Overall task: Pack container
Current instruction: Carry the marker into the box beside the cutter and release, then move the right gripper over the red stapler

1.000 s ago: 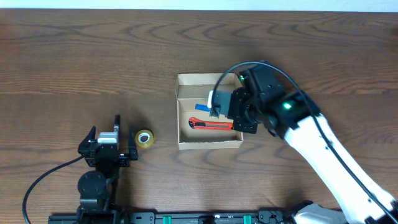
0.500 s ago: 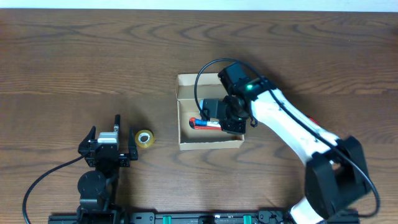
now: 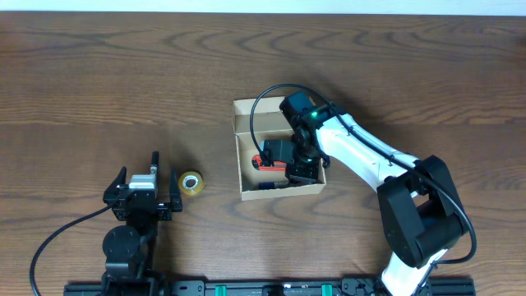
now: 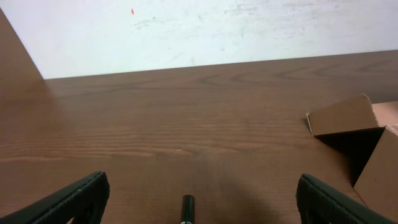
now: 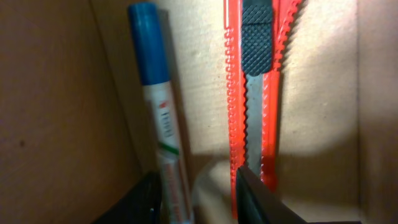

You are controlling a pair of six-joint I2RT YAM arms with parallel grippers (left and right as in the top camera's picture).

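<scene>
The right pincer (image 5: 198, 198) is hovering spread inside the container (image 3: 278, 191) — marker (image 5: 155, 118) and knife (image 5: 256, 93) lying just ahead of it; the tape roll (image 3: 191, 183) (near the spread left pincer (image 4: 202, 199)) is seemingly awaiting packing.

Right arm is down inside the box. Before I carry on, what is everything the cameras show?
tan cardboard box with a flap lid: one, tan, lid open, middle of the table.
red snap-blade utility knife: one, red with a black slider, lying on the box floor.
blue-capped white marker pen: one, in the box beside the knife, along a side wall.
small yellowish tape roll: one, on the table left of the box, apart from it.
dark brown wooden table: one.
left gripper: black, open, empty, beside the tape roll.
right gripper: black, open, inside the box.
</scene>
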